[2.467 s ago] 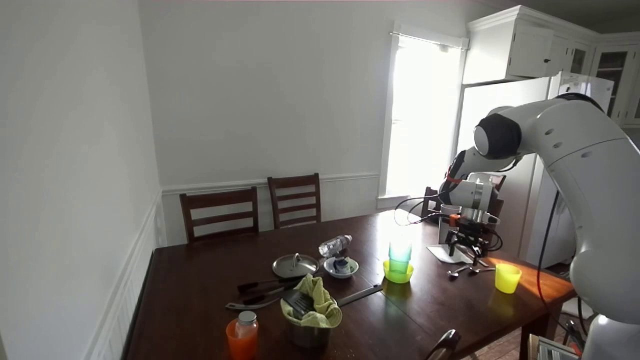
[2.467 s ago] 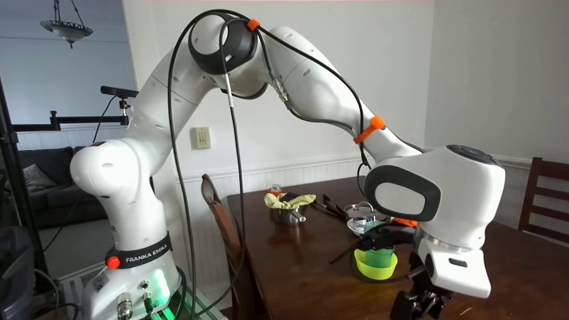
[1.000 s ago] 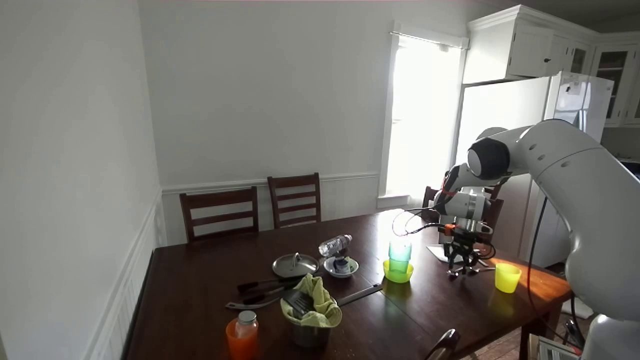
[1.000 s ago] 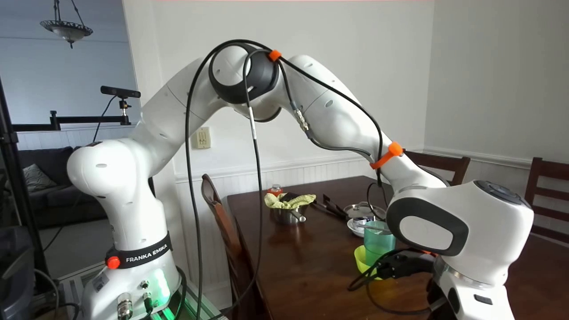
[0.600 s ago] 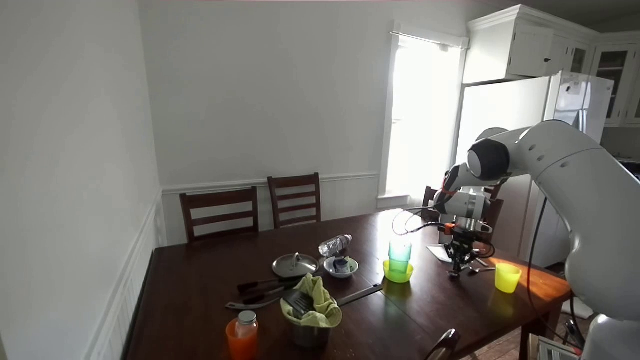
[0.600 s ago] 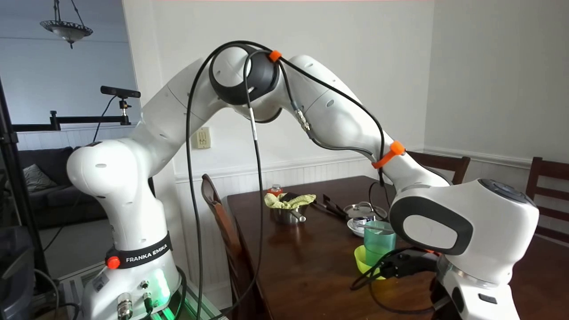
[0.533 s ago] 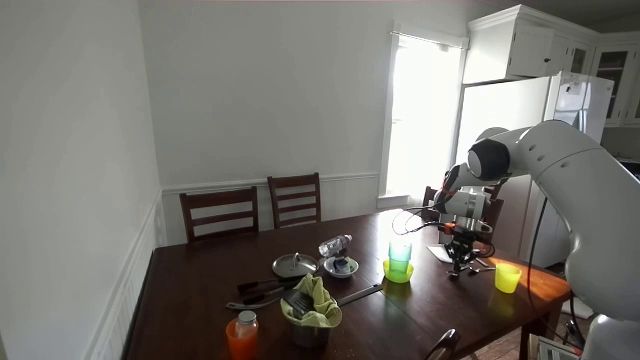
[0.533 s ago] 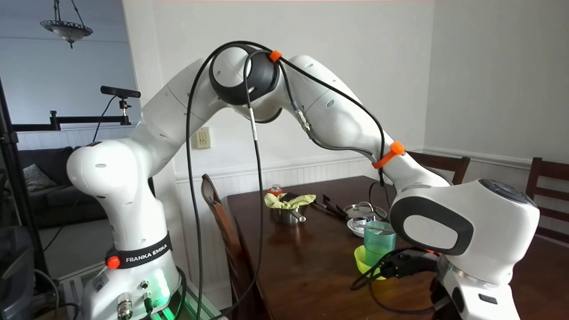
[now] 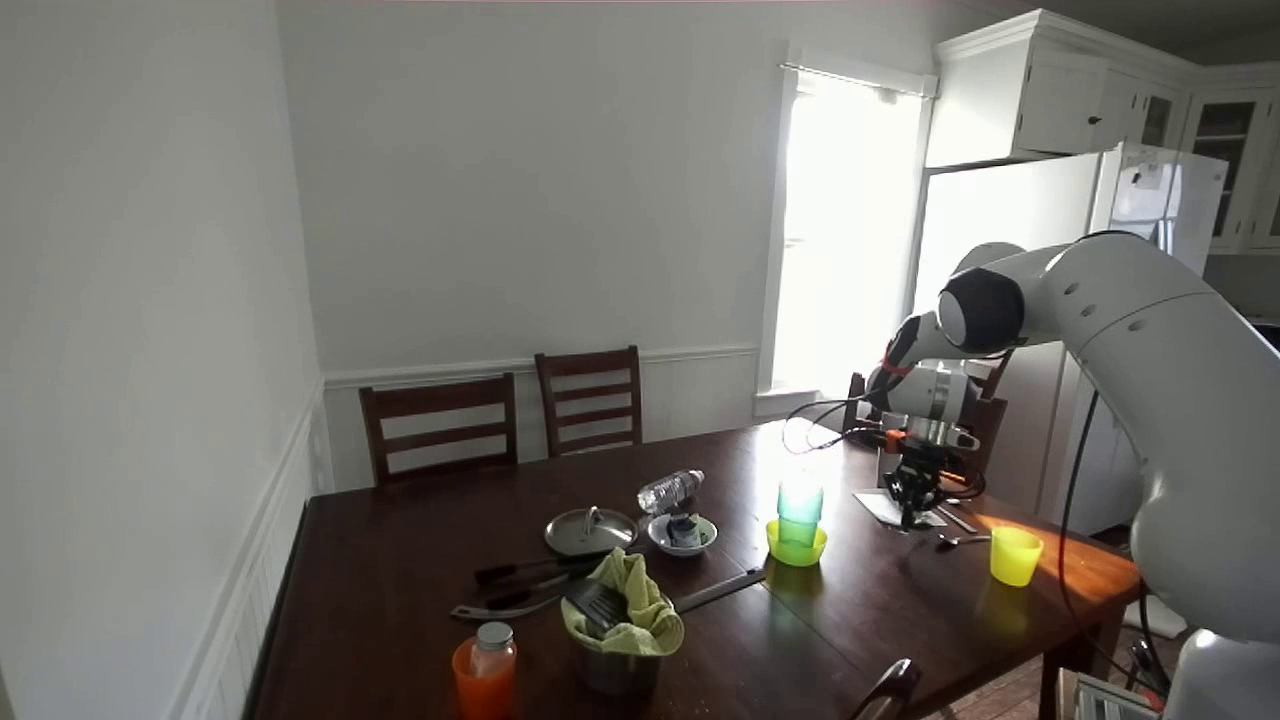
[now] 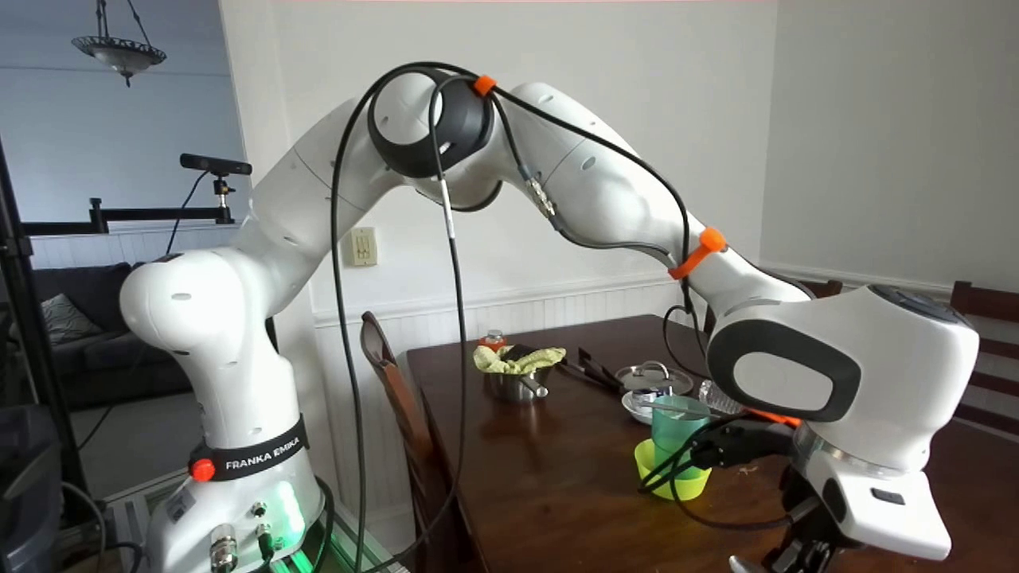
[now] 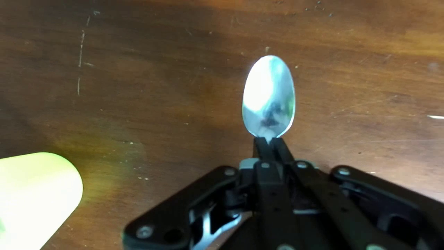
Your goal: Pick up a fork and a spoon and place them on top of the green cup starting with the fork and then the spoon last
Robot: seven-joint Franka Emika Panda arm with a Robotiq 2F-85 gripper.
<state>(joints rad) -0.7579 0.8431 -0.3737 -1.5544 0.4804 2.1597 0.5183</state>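
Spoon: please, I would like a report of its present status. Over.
Gripper shut on spoon. Green cup upright in lime bowl. Likely fork across cup's rim; could be in the way.

A white Franka arm (image 10: 589,171) arches up from its base (image 10: 239,501), elbow (image 10: 430,123) raised high, and slopes down to the wrist (image 10: 844,358), where the black gripper (image 11: 269,141) points downward, its two fingers (image 11: 261,149) pressed close together.

in an exterior view, the window (image 9: 850,240) glows white; left of it stand two dark chairs (image 9: 446,437), right of it a white fridge (image 9: 1020,205).
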